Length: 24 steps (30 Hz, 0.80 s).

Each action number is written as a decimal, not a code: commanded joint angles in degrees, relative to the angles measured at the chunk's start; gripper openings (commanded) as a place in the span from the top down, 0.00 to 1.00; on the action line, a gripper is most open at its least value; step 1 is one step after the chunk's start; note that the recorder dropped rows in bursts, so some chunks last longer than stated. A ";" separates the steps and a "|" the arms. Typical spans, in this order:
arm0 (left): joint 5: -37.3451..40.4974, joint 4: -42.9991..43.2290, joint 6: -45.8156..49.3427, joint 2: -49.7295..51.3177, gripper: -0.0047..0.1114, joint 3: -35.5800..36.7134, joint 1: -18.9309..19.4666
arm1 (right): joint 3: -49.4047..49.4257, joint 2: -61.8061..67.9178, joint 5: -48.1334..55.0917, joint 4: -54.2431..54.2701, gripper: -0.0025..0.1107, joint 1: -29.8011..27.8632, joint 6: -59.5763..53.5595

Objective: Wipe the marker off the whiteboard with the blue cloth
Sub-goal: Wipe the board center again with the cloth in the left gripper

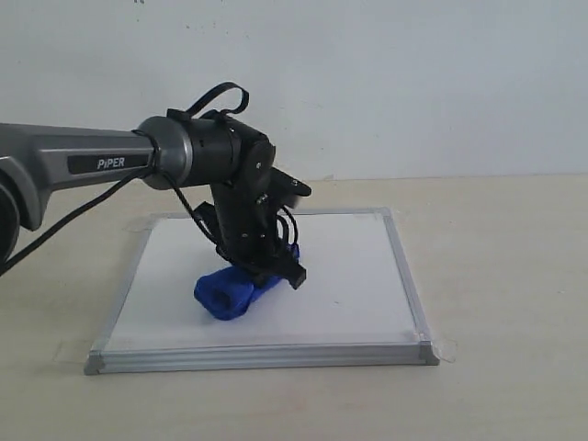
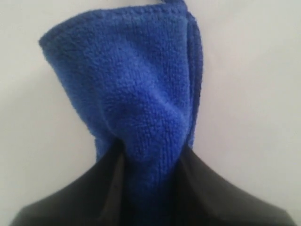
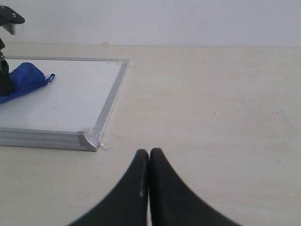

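Observation:
The whiteboard lies flat on the table, silver frame all round, tape at its corners. No red marker line shows on its bare white surface in any view. The blue cloth rests on the board's middle as a rolled bundle. My left gripper is shut on the blue cloth, pressing it down onto the board. In the left wrist view the blue cloth is pinched between the black fingers. My right gripper is shut and empty, over bare table off the board's corner. The blue cloth shows there too.
The light wooden table stretches around the board on all sides. A white wall stands behind. The left arm's black cable loops down over the board's left side.

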 commanded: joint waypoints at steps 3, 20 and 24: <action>5.66 -8.56 20.27 1.21 0.93 0.77 -11.17 | -0.01 -0.23 -0.34 0.02 0.98 -0.10 -0.02; 0.45 0.59 6.88 1.47 0.93 -5.27 -5.24 | -0.01 -0.23 -0.34 0.02 0.98 -0.10 -0.02; 2.09 0.82 3.39 1.86 0.93 -5.27 -0.79 | -0.01 -0.23 -0.70 0.02 0.98 -0.10 -0.02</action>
